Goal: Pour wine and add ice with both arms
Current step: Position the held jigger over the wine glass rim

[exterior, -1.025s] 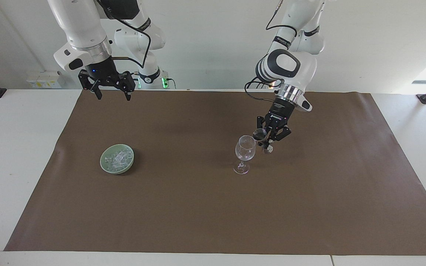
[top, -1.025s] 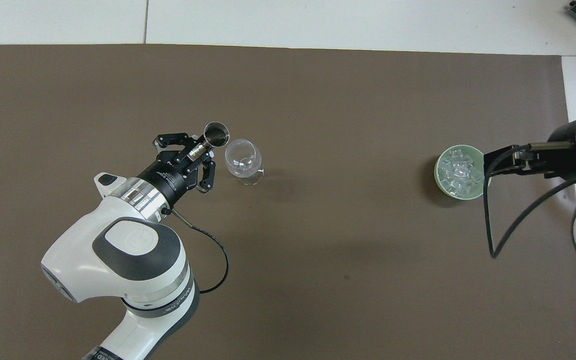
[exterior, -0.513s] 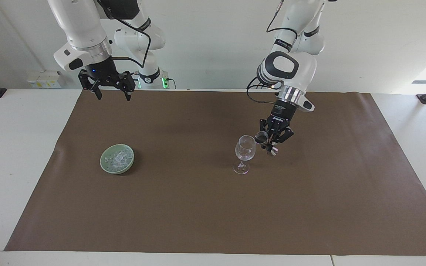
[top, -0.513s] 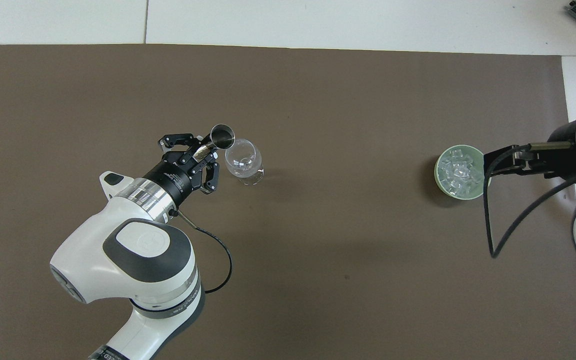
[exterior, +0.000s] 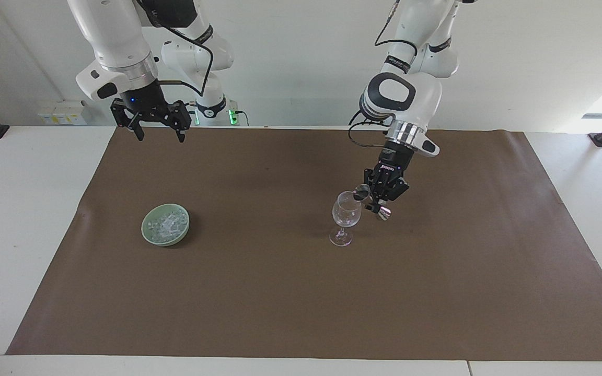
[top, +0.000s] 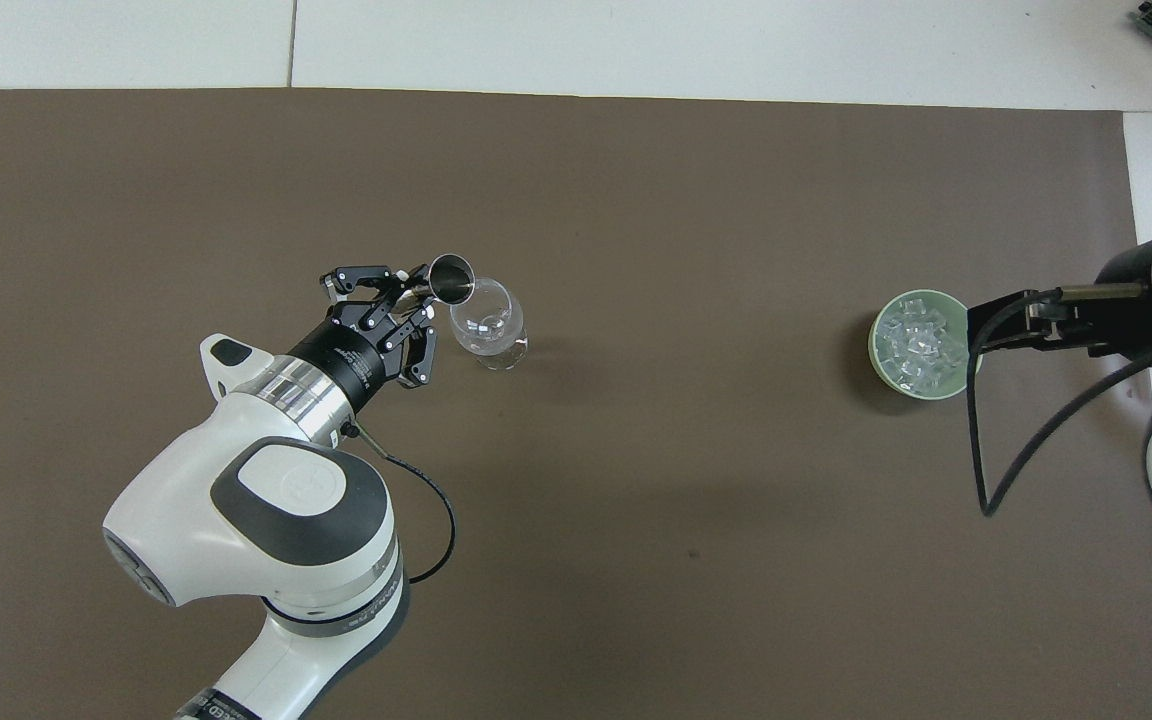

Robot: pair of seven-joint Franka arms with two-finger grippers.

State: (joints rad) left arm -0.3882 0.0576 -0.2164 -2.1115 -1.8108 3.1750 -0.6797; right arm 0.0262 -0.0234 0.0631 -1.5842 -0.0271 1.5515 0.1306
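Now the left gripper (exterior: 373,200), clamped on the jigger (exterior: 370,200), tipped its mouth over the glass (exterior: 346,211) rim. Right gripper (exterior: 157,126) waited, jaws wide, high above the mat by the green bowl, the ice (exterior: 168,224) well below.

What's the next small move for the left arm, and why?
Probably tip the metal jigger a little further. The left gripper holds it tilted, mouth at the wine glass rim, and the glass looks empty. The right gripper waits, jaws open; ice is untouched.

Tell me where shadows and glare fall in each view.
Facing view: bright window glare at the frame's edge by the left arm's end; soft shadow beside the green bowl and under the wine glass. Overhead view: even light, a dark shadow hugging the bowl; highlights glint on the ice.
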